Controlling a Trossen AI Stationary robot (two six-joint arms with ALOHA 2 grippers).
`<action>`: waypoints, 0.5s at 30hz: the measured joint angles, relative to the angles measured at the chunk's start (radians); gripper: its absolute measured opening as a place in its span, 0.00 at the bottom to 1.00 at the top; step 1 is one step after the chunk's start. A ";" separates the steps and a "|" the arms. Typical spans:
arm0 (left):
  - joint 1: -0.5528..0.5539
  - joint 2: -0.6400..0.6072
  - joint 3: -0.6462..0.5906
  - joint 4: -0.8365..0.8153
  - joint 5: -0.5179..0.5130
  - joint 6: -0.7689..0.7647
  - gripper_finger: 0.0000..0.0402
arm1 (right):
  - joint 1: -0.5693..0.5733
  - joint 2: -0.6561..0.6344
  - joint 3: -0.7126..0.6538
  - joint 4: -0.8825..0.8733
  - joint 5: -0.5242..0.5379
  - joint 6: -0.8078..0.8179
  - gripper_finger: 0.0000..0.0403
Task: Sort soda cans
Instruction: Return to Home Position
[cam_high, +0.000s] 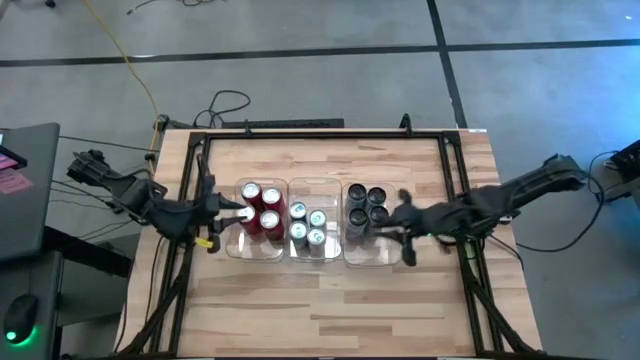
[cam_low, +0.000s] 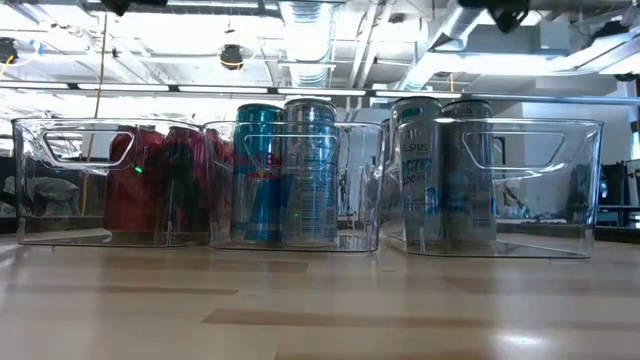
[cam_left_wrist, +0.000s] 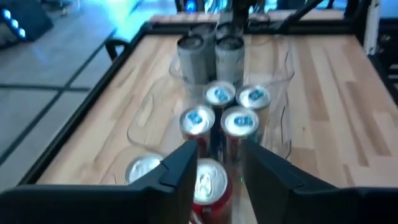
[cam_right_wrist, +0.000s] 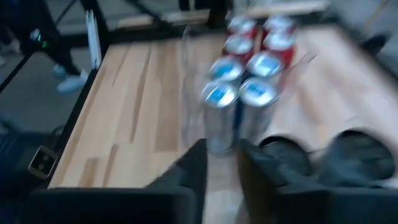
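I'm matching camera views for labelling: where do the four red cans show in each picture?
High view: red cans, leftmost bin.
Low view: red cans, left.
Left wrist view: red cans, nearest the camera.
Right wrist view: red cans, farthest.
Shared landmark: blue-marked silver cans beside them.

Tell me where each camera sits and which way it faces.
High: above the table, facing straight down; left gripper and right gripper show.
Low: at tabletop height, facing level at three bins; no gripper shows.
Left wrist: rides that wrist, facing past red cans toward grey cans; own fingers show.
Right wrist: rides that wrist, facing the opposite way; own fingers show.
Shared: both wrist views see the blue-marked cans.
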 joint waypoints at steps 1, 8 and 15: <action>0.000 -0.002 0.000 0.019 0.000 0.022 0.27 | 0.000 -0.030 0.000 -0.008 0.023 -0.016 0.25; 0.000 0.003 -0.014 0.175 0.006 0.162 0.08 | 0.002 -0.220 -0.060 0.012 0.135 -0.117 0.03; 0.004 -0.042 -0.112 0.263 0.048 0.202 0.01 | 0.001 -0.369 -0.190 0.100 0.154 -0.175 0.01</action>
